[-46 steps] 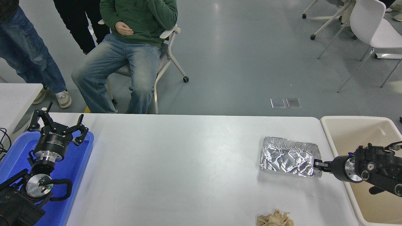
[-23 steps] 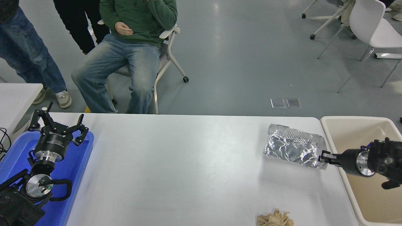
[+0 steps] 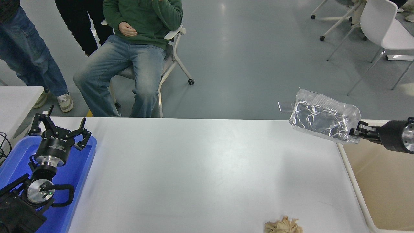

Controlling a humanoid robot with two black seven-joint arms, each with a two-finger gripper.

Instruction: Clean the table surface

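Table surface [image 3: 194,168] filled the mid-frame, rigid and smooth, mostly bare. Right gripper [image 3: 355,132] was pinched on one rim corner of the foil tray [image 3: 325,116], aloft by the bin [image 3: 381,181]; thin foil looked light, crush-prone. Crumpled tissue [image 3: 283,225] sat at the near edge, probably soft enough to pinch anywhere; left gripper [image 3: 58,129] parked splayed over the blue tray [image 3: 81,168].

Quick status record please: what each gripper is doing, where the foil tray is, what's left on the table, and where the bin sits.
right gripper: shut on foil tray's edge
foil tray: lifted clear of the table surface, tilted, by the far right corner
left gripper: open, parked over blue tray
left on table: crumpled beige tissue at near edge
cream bin: just right of table
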